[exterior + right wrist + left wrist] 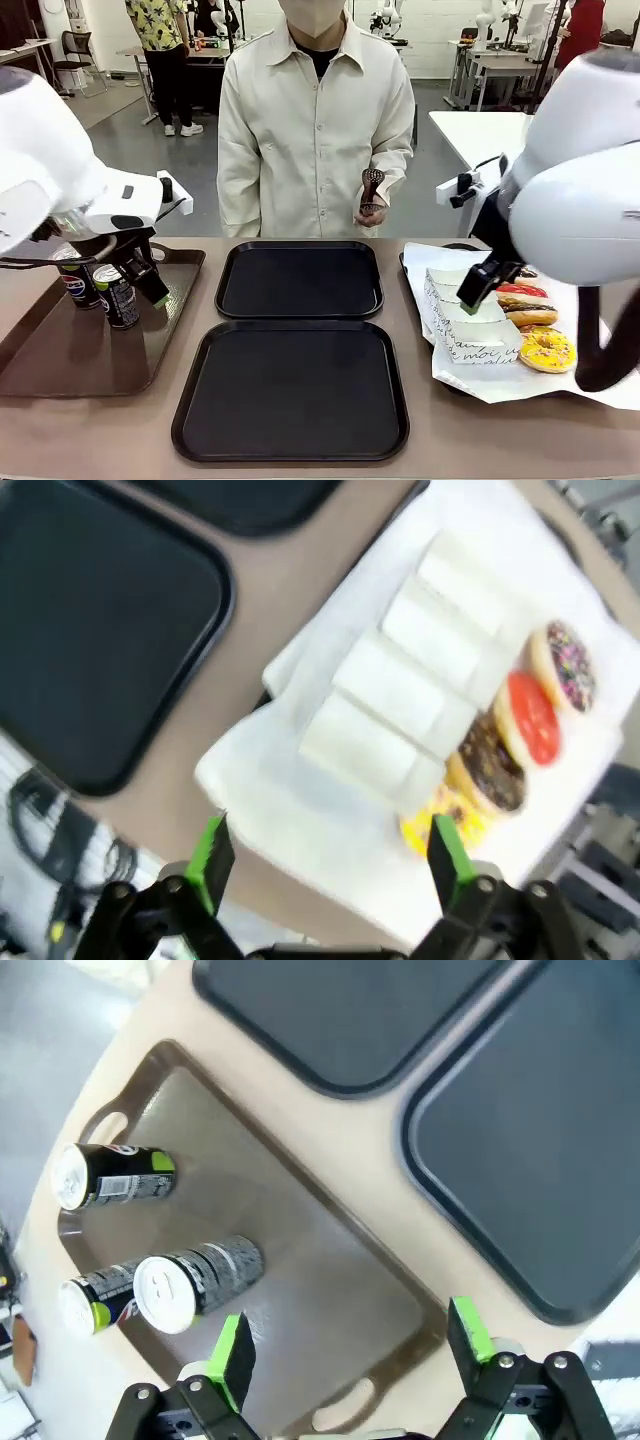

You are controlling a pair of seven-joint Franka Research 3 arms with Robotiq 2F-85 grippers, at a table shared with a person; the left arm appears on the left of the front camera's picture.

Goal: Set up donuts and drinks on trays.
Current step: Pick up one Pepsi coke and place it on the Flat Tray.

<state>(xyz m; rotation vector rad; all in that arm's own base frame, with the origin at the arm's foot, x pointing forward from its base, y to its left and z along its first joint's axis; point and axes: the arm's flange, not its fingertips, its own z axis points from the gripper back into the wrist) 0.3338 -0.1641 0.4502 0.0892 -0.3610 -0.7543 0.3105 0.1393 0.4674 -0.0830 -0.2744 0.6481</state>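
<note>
Jaws stood apart on both arms. Left gripper hovered above soda cans standing on the brown tray. Right gripper hovered above donuts beside white boxes on paper. Two black trays lay between, mid-table.

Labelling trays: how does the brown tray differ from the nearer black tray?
The brown tray is longer, with cut-out handles; the nearer black tray is squarer, with none. The brown tray holds three cans; the black tray is bare. Both lie flat on the table, with raised rims.
</note>
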